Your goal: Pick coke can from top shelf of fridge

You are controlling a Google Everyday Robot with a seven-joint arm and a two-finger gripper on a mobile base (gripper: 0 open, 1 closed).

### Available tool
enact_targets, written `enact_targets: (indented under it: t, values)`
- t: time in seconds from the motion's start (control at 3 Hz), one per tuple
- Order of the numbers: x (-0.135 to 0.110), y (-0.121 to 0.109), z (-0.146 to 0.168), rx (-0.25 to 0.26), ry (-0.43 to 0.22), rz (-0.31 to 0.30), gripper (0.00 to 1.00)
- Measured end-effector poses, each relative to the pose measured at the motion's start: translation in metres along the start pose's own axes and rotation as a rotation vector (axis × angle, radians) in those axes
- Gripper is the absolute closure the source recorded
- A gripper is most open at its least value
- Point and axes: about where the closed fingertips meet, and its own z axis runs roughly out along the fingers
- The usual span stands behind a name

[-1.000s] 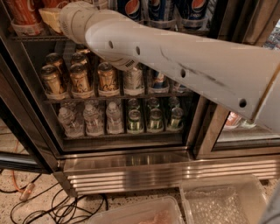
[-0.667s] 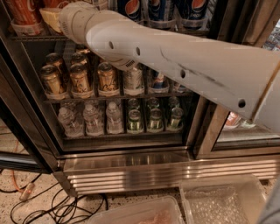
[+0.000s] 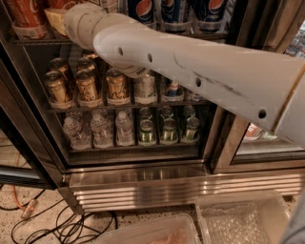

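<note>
The fridge [image 3: 143, 183] stands open in front of me, with racks full of drinks. The top shelf [image 3: 33, 42] runs along the upper edge of the view. A red coke can [image 3: 25, 13] stands in a clear tray at its far left, cut off by the view's top edge. My white arm [image 3: 190, 71] reaches from the right across the fridge up to that shelf. My gripper [image 3: 53, 19] is at the arm's end, right beside the coke can. Only a beige part of it shows past the wrist.
Pepsi cans [image 3: 174, 10] stand on the top shelf to the right. Gold and silver cans [image 3: 88, 88] fill the middle rack, water bottles [image 3: 100, 131] and green cans [image 3: 167, 128] the lower one. Cables [image 3: 71, 224] and plastic bins [image 3: 238, 219] lie on the floor.
</note>
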Motion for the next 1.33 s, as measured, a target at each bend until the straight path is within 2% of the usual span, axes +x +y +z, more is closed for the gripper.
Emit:
enact_targets:
  t: [0.33,1.33]
  values:
    - [0.001,0.001,0.000,-0.001,-0.002,0.004,1.00]
    - [-0.014,0.001,-0.003,-0.001,-0.034,-0.023,1.00]
